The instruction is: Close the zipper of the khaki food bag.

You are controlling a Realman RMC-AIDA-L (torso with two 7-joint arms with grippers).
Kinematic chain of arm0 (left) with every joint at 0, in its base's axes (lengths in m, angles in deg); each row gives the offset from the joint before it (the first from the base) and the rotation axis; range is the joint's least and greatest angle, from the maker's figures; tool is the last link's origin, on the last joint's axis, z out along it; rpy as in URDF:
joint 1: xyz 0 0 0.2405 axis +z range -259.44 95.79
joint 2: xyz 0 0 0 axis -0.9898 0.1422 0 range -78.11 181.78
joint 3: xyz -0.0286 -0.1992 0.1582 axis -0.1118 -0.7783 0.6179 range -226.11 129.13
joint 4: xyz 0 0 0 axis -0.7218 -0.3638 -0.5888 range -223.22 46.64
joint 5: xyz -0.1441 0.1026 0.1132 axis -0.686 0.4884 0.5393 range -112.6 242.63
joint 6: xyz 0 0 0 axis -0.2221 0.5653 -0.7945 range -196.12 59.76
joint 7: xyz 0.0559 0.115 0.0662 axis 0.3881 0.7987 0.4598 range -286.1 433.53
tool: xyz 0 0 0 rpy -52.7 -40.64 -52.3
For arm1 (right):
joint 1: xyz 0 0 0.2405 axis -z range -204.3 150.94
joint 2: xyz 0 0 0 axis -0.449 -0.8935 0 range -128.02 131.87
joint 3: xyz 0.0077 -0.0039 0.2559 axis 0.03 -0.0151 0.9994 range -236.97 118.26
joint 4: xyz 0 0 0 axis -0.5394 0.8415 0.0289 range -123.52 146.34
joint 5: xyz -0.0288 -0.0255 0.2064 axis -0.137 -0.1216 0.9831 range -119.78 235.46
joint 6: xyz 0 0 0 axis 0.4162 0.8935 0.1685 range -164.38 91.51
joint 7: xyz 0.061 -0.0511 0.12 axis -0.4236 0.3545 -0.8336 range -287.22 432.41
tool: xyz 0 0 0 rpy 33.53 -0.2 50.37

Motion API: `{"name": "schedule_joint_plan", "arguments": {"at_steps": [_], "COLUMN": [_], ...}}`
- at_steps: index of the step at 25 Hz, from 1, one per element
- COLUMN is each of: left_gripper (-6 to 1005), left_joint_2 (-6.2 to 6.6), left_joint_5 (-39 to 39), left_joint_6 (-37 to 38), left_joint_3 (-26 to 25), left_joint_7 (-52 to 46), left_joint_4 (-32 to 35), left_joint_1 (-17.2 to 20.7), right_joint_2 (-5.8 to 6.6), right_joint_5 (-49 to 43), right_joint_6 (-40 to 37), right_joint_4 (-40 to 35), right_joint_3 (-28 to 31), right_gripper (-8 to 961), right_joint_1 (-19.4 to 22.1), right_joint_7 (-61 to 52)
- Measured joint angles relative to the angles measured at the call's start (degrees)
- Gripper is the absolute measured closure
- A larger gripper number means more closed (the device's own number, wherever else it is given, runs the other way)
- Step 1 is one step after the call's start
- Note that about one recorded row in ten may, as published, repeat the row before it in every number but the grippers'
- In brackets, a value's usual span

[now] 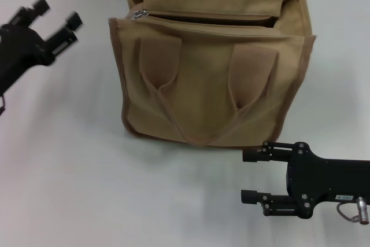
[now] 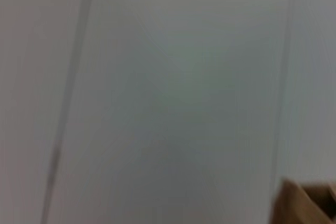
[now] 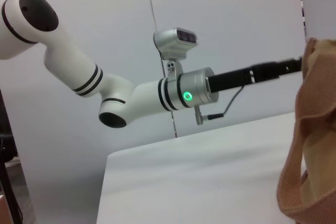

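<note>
My head view is evenly and softly lit, with only a faint shadow under the khaki food bag (image 1: 211, 79) at frame centre. My left gripper (image 1: 56, 22), upper left, smears with blur. My left wrist view is wholly out of focus.

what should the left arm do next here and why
Probably bring the left gripper across to the silver slider at the left end of the zipper. The khaki food bag gapes open, both grippers are open and clear of it, and the right gripper waits in front.
</note>
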Motion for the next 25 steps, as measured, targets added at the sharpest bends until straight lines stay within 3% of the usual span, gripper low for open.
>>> {"name": "schedule_joint_plan", "arguments": {"at_steps": [2,5,8,19,25], "left_gripper": [170,170,170,169,169], "left_joint_2": [0.0,-0.64,-0.73,-0.82,-0.9], "left_joint_5": [0.2,0.4,0.2,-8.0,-8.5], "left_joint_6": [-0.3,-0.8,-1.5,-4.2,-4.0], "left_joint_3": [1.5,8.0,9.3,9.0,10.9], "left_joint_7": [0.7,5.2,7.0,16.3,19.9], "left_joint_4": [0.0,1.1,1.0,0.8,0.2], "left_joint_1": [-0.1,-0.6,-1.3,-3.3,-3.4], "right_joint_2": [0.0,0.0,0.0,-0.09,-0.09], "right_joint_5": [0.0,0.0,0.1,0.1,0.1], "right_joint_6": [0.1,0.2,0.3,0.3,0.2], "right_joint_4": [0.0,0.0,0.0,0.0,0.1], "right_joint_3": [0.0,0.1,0.1,0.1,0.1], "right_gripper": [246,246,246,247,247], "right_joint_1": [0.0,0.0,-0.1,-0.4,-0.5], "right_joint_7": [-0.2,-0.3,-0.4,-0.4,-0.5]}}
